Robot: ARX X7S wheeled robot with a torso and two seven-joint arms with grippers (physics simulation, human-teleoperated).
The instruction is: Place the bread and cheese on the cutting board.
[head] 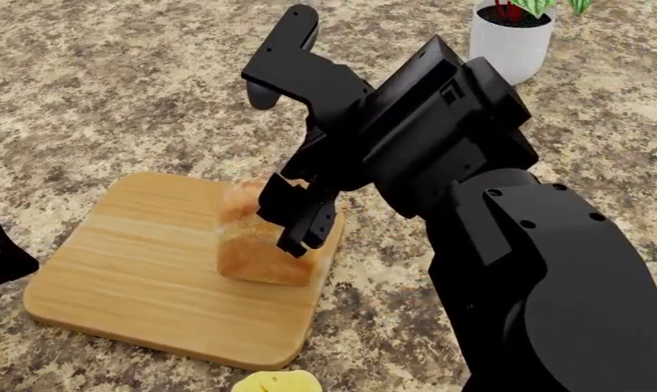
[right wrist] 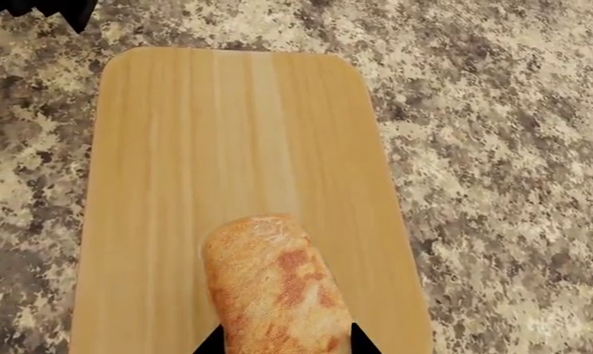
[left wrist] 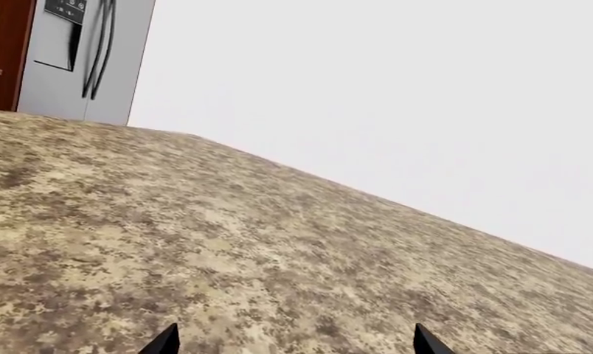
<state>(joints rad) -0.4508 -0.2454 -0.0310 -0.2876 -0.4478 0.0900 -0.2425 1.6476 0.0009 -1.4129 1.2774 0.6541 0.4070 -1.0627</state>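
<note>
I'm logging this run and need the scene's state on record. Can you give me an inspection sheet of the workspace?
Surface: speckled granite counter.
Job's things: bread on the cutting board near its right edge; cheese off the board, on the counter in front of it.
Clutter: white plant pot at the far right.
Grippers: right gripper straddling the bread, whether gripping cannot be told; left gripper open over bare counter.
Cables: nothing seen.
Surroundings: steel refrigerator, white wall.

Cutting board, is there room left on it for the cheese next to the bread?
Yes. The bread sits near the cutting board's right edge, under the right gripper. The wide bare wood to its left is free. The right edge strip is crowded. The cheese waits on the counter by the board's near corner.
</note>
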